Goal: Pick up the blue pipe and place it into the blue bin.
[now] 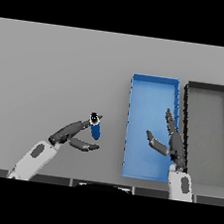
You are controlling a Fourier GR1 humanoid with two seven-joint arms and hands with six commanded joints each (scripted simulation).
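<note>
The left hand (71, 134) is open around the upright short blue pipe (96, 128) near the rectangular blue bin's (130, 126) left wall, not yet gripping it; the right hand (172, 142) hovers spread over the bin.

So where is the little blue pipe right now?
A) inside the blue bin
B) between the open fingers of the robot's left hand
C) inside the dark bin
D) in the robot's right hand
B: the blue pipe sits between the fingers and thumb of the left hand, left of the blue bin, not in it.
</note>
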